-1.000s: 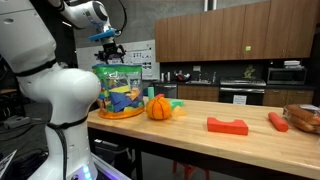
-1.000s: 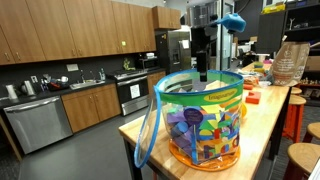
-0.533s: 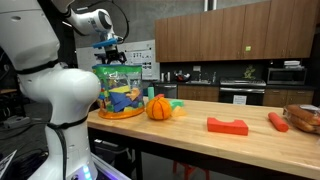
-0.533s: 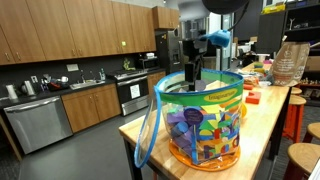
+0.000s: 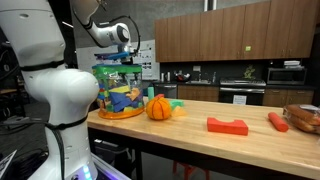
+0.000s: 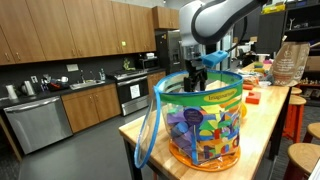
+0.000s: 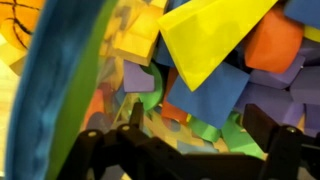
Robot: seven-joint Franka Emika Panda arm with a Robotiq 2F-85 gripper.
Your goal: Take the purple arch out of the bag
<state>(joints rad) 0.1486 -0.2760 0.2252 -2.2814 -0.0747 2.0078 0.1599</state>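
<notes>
**Gripper dips into toy bag on kitchen counter**

The gripper (image 6: 196,76) hangs in the mouth of the bag (image 6: 203,100), which stands at the end of the wooden table (image 5: 200,136) just beside an orange basketball (image 5: 159,107). In the wrist view its fingers (image 7: 96,150) are spread apart with nothing between them, above a jumble of blocks topped by a yellow wedge (image 7: 205,38). Purple pieces (image 7: 140,76) lie in the pile inside the bag; which one is the purple arch cannot be told.
</notes>
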